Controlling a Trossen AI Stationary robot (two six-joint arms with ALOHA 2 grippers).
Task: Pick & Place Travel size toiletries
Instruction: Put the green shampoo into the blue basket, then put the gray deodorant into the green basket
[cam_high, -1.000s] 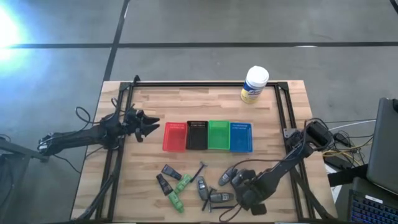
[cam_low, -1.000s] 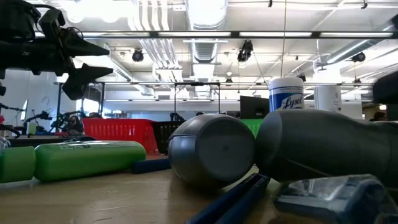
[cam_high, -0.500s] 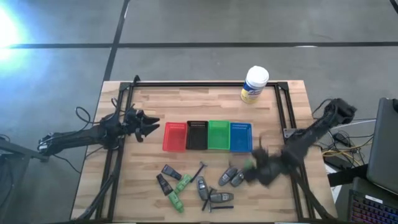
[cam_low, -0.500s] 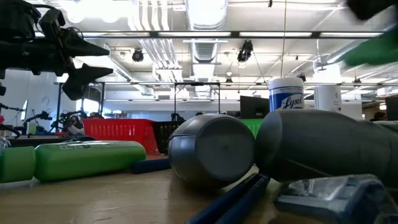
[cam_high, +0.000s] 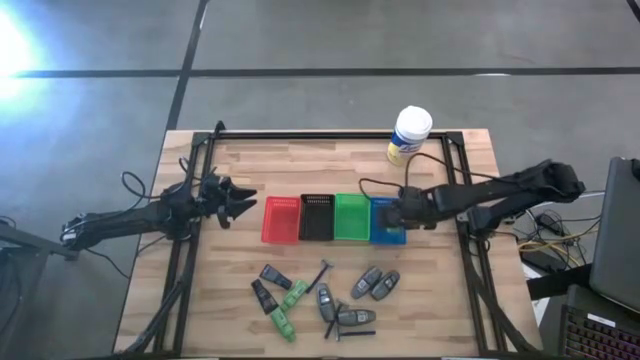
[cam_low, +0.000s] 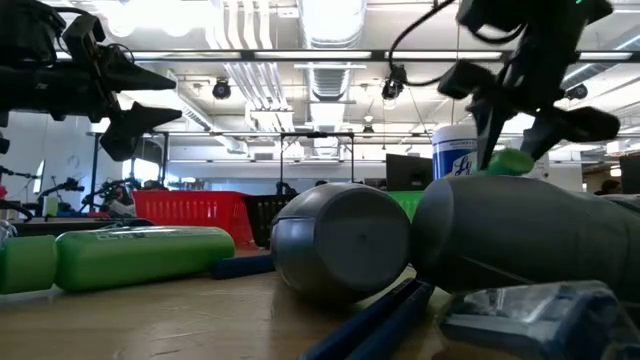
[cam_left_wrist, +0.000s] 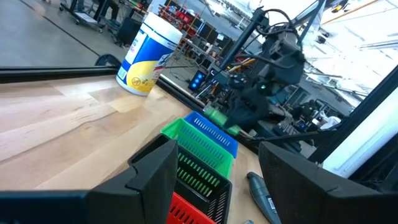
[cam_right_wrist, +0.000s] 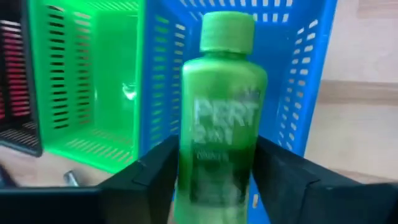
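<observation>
The green bottle (cam_right_wrist: 221, 118) hangs between my right gripper's (cam_high: 400, 214) fingers (cam_right_wrist: 149, 177) over the blue bin (cam_high: 387, 221) — whether they grip it, I cannot tell. My left gripper (cam_high: 240, 201) waits open, empty — beside the red bin (cam_high: 281, 219).

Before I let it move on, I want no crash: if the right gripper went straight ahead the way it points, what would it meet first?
Probably the blue bin: the right gripper, green bottle between its fingers, points into it. Depth is unclear.
</observation>
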